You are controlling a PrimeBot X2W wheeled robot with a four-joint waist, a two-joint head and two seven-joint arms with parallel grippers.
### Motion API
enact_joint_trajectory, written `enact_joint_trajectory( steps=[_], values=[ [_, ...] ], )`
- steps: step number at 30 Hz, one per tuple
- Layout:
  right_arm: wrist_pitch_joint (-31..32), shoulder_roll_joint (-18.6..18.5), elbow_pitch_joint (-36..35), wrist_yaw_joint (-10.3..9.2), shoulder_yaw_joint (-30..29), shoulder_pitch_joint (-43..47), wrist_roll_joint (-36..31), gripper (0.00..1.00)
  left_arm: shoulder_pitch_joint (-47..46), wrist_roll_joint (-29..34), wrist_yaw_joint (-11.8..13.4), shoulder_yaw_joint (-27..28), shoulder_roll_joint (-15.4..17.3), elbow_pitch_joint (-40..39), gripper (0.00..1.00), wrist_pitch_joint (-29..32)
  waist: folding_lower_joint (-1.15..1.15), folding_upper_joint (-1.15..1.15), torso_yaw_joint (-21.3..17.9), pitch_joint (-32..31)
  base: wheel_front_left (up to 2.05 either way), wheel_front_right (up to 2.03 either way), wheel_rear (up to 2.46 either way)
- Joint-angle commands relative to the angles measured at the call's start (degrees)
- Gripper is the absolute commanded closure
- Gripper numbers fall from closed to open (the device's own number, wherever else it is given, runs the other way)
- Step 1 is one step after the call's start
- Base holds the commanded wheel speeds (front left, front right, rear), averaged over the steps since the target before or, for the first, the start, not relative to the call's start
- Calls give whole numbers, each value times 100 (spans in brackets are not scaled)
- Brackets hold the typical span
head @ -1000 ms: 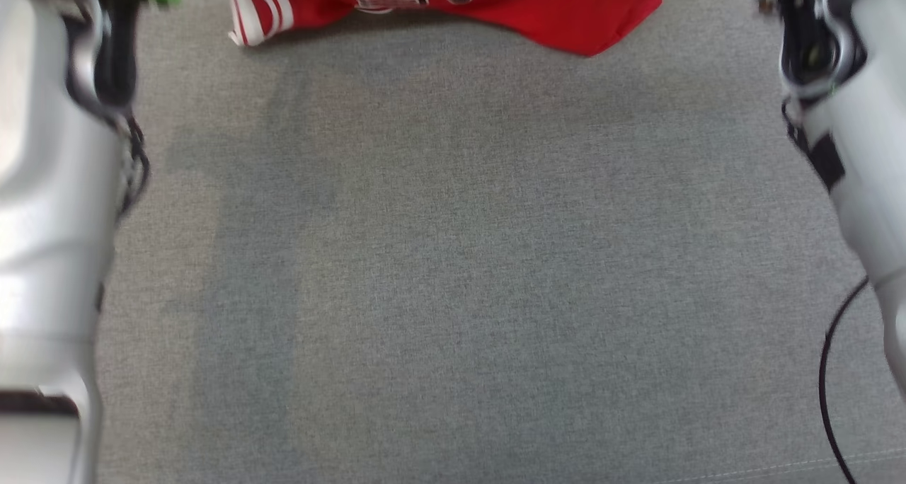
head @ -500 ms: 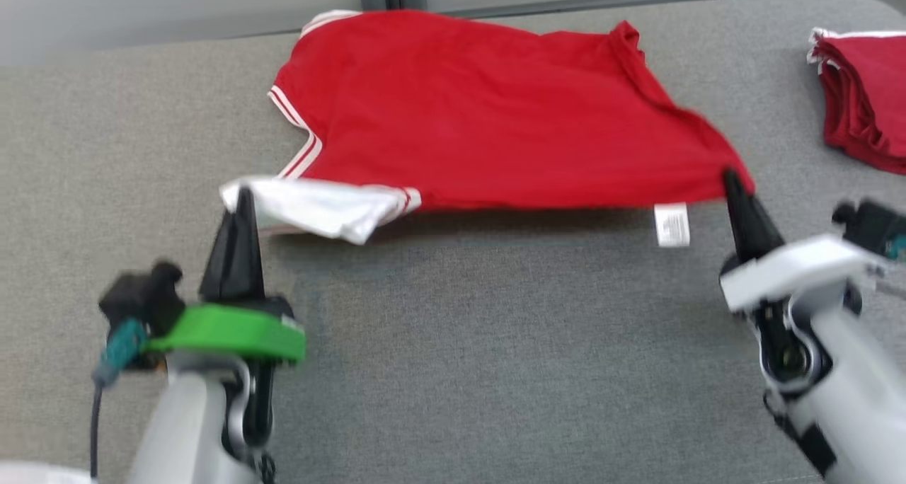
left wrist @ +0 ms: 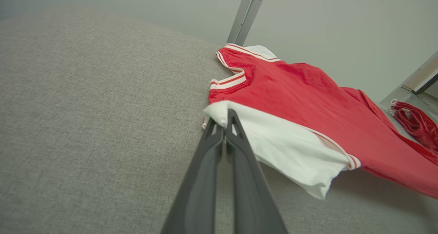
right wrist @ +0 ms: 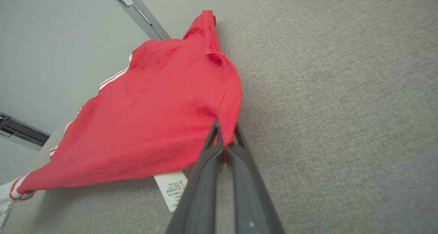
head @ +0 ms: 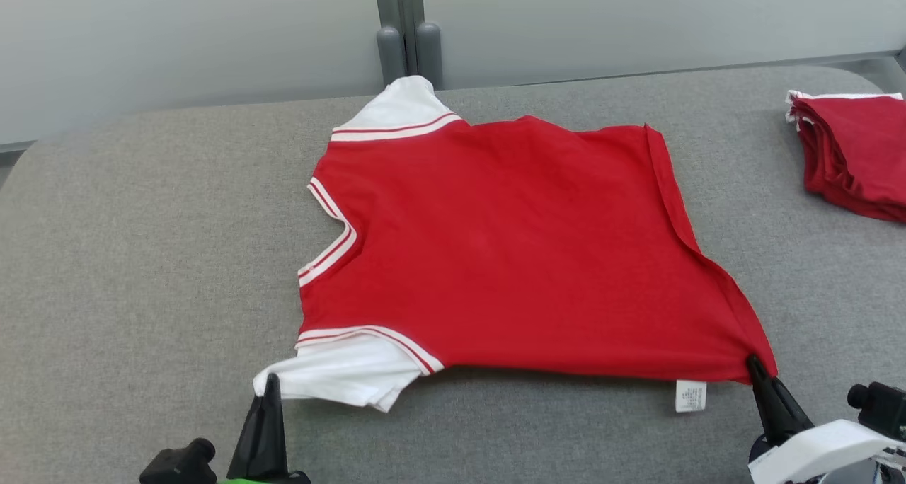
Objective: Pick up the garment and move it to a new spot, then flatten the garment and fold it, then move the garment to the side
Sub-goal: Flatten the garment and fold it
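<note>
The garment (head: 509, 250) is a red shirt with white sleeves and red-white trim, spread over the grey padded table (head: 141, 257), plain side up. Its near edge is lifted off the surface. My left gripper (head: 270, 379) is shut on the tip of the near white sleeve (left wrist: 273, 141), at the lower left of the head view. My right gripper (head: 754, 364) is shut on the near hem corner (right wrist: 226, 124) at the lower right. A white care label (head: 690, 395) hangs below the hem beside that grip, also seen in the right wrist view (right wrist: 172, 189).
A stack of folded red garments (head: 853, 151) lies at the table's far right edge. A pale wall with a grey post (head: 407, 45) runs behind the table. Bare grey surface lies left of the shirt and along the near edge.
The head camera has tilted up, from bare table to the whole shirt. Both grippers stay shut on sleeve and hem corner. The shirt now lies spread out and flatter.
</note>
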Motion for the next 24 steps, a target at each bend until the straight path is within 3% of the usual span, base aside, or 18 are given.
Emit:
enact_joint_trajectory(
  steps=[1, 11, 24],
  values=[
    [65, 20, -79, -8, -128, 208, -92, 100, 152, 99, 11, -18, 9, -36, 100, -18, 1, 0, 84, -126, 0, 0, 0],
    [627, 494, -663, -8, -902, 907, -692, 100, 471, 243, -35, -170, -17, -119, 100, -18, 1, 0, 135, -204, 0, 0, 0],
    [1370, 888, -1115, -8, -1317, 503, -930, 100, -556, 789, -321, -452, 328, 113, 100, 66, 1, 0, 55, -162, 0, 0, 0]
  ],
)
